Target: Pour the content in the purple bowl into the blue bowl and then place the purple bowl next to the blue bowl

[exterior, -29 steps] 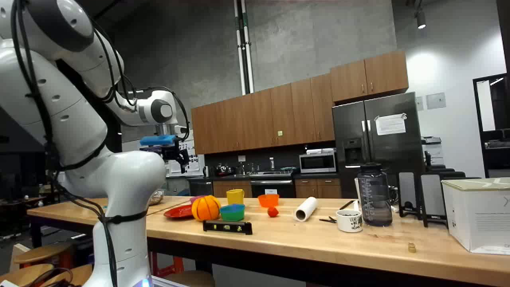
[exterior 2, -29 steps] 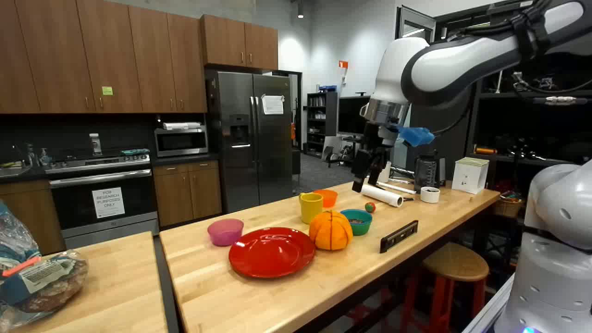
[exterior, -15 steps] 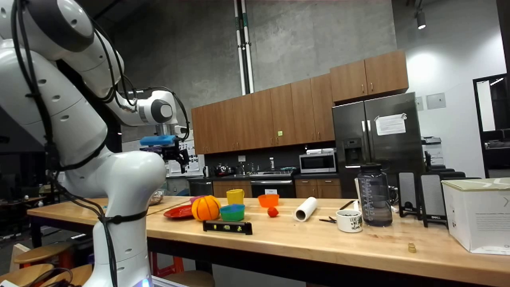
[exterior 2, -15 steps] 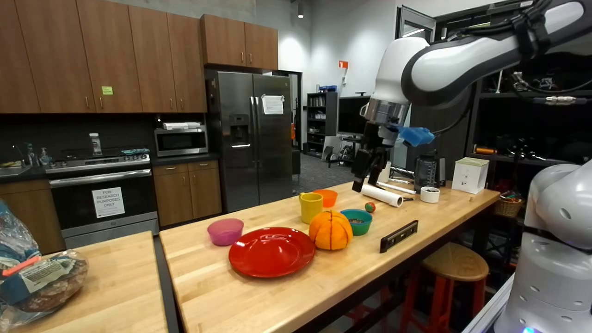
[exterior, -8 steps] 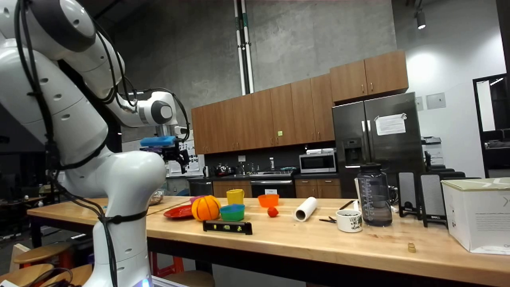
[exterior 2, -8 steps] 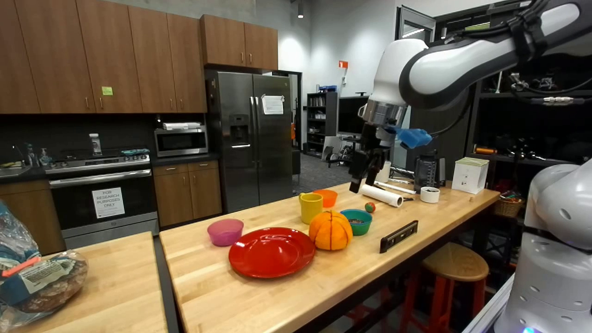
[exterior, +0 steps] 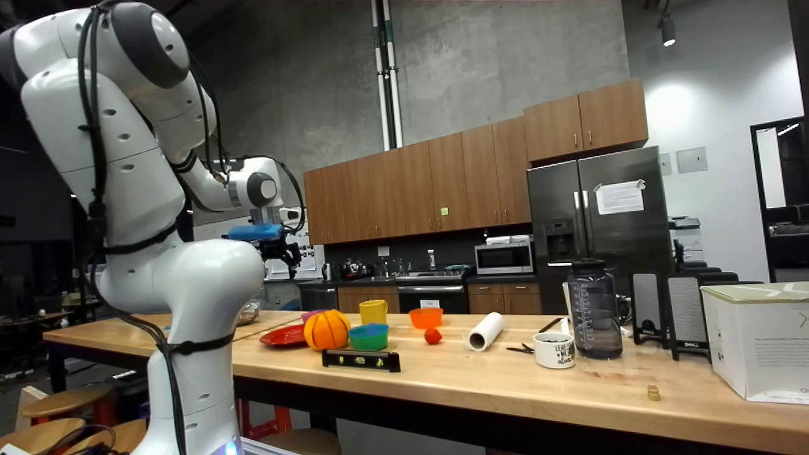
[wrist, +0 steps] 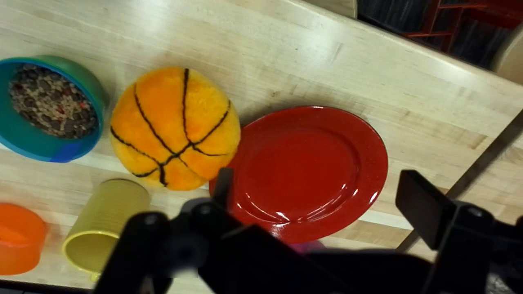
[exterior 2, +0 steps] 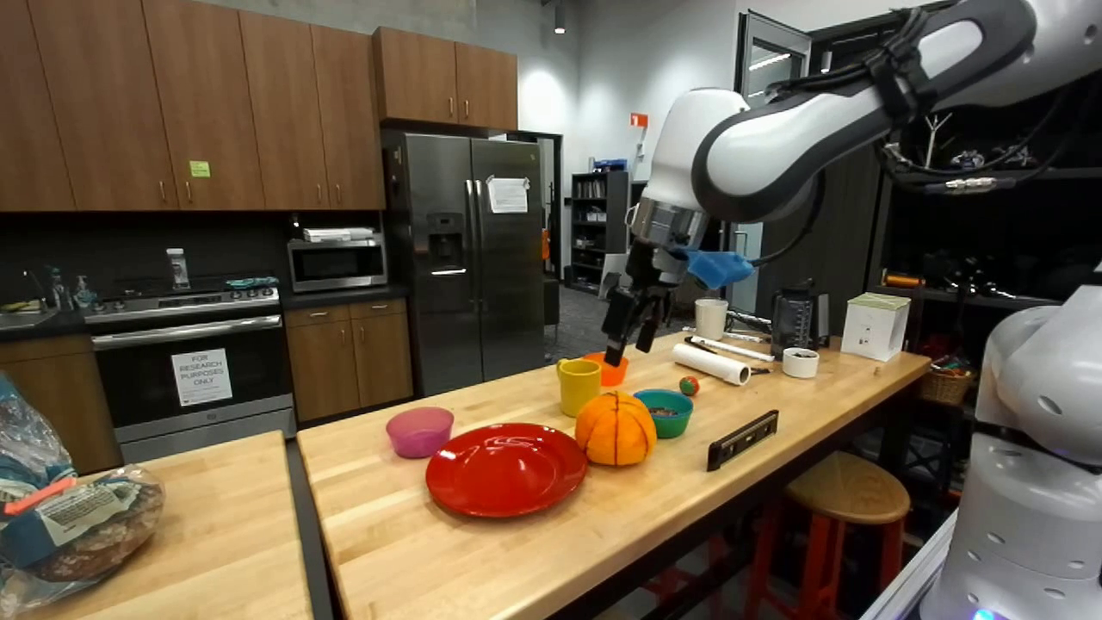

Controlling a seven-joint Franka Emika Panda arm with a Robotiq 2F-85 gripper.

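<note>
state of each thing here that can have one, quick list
Fingers: open, holding nothing
Purple bowl: upright, contents not discernible
Teal bowl: upright, partly filled with bits
Yellow mug: upright
Orange bowl: upright
Red plate: face up
Paper roll: on its side
Spirit level: on its edge
White cup: upright, holding something dark
Water bottle: upright, lid on
Fridge: doors shut
Microwave: door shut
Oven: door shut

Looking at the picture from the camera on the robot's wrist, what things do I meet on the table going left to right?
Teal bowl, orange ball with black lines, red plate. Left out, as their places sideways overlap with these: orange bowl, yellow mug and a sliver of purple bowl.
</note>
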